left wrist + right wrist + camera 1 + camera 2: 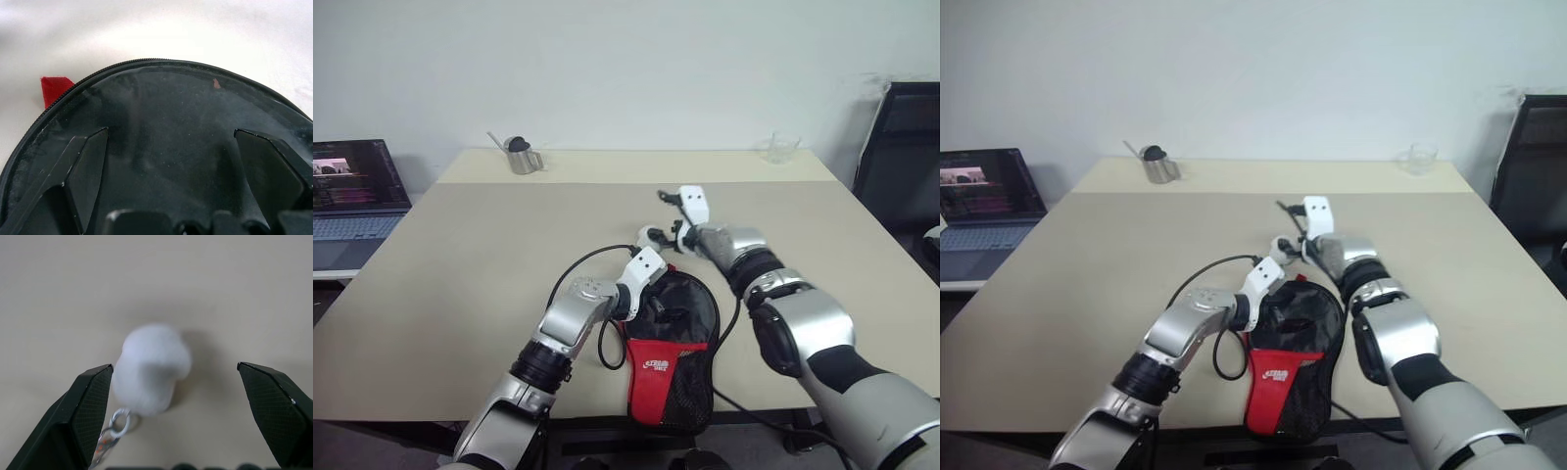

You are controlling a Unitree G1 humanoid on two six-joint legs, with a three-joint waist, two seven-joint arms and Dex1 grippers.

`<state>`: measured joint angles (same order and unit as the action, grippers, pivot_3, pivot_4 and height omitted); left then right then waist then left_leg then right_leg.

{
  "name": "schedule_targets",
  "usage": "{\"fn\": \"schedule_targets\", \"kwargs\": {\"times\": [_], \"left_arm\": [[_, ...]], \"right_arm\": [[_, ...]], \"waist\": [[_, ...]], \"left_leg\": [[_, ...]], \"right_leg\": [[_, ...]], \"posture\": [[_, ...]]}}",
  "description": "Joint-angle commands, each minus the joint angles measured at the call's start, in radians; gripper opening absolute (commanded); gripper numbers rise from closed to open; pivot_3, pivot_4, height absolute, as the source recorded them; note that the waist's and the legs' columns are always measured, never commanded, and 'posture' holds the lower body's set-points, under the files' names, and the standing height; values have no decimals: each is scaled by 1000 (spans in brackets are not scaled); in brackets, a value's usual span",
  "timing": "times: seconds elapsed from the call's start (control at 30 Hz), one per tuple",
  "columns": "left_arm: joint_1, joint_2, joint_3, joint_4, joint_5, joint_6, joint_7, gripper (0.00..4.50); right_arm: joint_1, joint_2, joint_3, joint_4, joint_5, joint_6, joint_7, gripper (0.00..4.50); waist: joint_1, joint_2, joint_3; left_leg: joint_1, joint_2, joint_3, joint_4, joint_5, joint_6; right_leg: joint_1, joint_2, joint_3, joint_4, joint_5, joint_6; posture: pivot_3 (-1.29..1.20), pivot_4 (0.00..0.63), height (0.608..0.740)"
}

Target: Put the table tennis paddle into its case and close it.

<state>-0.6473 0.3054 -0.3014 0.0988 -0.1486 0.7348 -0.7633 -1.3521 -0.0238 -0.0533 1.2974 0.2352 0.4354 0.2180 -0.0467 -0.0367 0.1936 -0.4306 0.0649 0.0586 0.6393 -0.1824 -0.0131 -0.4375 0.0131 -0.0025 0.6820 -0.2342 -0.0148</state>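
Beige table (460, 255), black case (680, 323) under the left of two spread-fingered arms.

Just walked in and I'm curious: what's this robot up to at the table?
It is working on a black fabric paddle-shaped case with a red panel lying at the near edge of the beige table. A dark paddle face sits inside the case's zipper rim. The left pincer is open just over it. The right pincer is open too, around a small white fluffy charm on a metal ring, not gripping it.
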Motion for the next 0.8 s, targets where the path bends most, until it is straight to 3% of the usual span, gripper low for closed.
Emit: {"fn": "schedule_targets", "kwargs": {"times": [0.03,0.53,0.63,0.8], "left_arm": [[60,28,1,-39,3,90,27,4500],[158,117,67,-259,-38,239,100,4500],[166,123,69,-279,-45,254,111,4500],[176,131,70,-297,-58,266,125,4500]], "right_arm": [[-1,29,-30,7,-26,-49,-10,4476],[28,146,-94,37,-93,-124,-119,4476],[37,159,-105,39,-106,-131,-141,3936],[43,171,-103,39,-127,-137,-148,2254]], "waist": [[0,0,0],[-4,0,-1],[-4,0,-1],[-5,0,-1]], "left_leg": [[0,0,0,0,0,0],[0,0,-1,0,0,0],[0,0,-1,0,0,0],[0,0,-1,-1,0,0]], "right_leg": [[0,0,-1,0,0,0],[1,0,0,-1,0,0],[1,-1,0,-1,0,0],[0,-1,0,-1,0,0]], "posture": [[0,150,740],[0,150,740],[0,150,740],[0,150,740]]}}
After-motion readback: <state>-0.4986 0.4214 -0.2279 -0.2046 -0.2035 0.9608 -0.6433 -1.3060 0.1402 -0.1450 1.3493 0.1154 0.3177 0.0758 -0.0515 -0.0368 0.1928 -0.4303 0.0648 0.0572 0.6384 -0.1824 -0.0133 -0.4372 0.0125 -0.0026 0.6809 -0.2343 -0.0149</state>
